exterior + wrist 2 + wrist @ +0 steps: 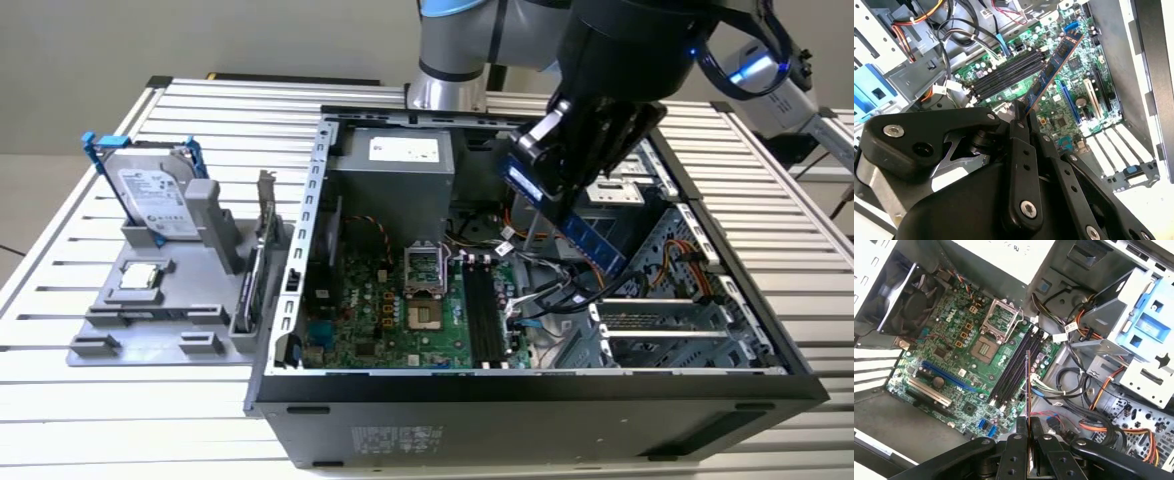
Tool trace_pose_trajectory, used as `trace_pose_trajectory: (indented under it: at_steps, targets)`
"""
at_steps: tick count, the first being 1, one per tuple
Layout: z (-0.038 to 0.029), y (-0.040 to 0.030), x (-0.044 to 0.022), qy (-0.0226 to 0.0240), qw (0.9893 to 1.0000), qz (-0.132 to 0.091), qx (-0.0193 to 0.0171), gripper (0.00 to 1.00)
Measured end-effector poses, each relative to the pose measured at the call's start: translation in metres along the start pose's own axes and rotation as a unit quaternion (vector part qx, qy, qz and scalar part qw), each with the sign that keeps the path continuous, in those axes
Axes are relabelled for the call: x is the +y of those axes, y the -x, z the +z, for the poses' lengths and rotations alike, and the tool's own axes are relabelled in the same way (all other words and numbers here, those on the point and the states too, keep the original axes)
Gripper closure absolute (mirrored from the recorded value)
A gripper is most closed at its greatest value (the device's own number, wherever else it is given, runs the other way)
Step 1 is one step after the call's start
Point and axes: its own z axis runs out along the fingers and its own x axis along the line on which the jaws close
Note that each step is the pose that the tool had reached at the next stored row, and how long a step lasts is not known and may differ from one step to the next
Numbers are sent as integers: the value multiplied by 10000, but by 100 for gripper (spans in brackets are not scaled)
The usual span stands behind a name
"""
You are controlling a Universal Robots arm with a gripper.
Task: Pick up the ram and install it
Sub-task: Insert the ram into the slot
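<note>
In the exterior view, the gripper [554,160] is clamped around the middle of the ram [598,245]. The stick hangs in the air to the right of the memory slots [483,318] of the open computer case [534,410]. Its long axis slants, with one end lower and off toward the exterior view's right of the slots.

In the second wrist view, the gripper [1021,117] pinches the ram [1051,70], which reaches out beside the memory slots [1004,75], at an angle to them.

In the first wrist view, the ram [1027,385] appears edge-on as a thin line. It runs from the gripper [1027,427] towards the memory slots [1014,365], slightly skewed to their length.
</note>
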Motion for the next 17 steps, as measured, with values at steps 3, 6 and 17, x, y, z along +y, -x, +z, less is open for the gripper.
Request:
trace_pose_trajectory:
  at_steps: [3, 6, 17]
  targets:
    - [0, 0, 0, -1, 10000, 95, -1, 100]
    - [0, 0, 0, -2, 9998, 187, -2, 100]
    - [0, 0, 0, -4, 9988, 496, -7, 100]
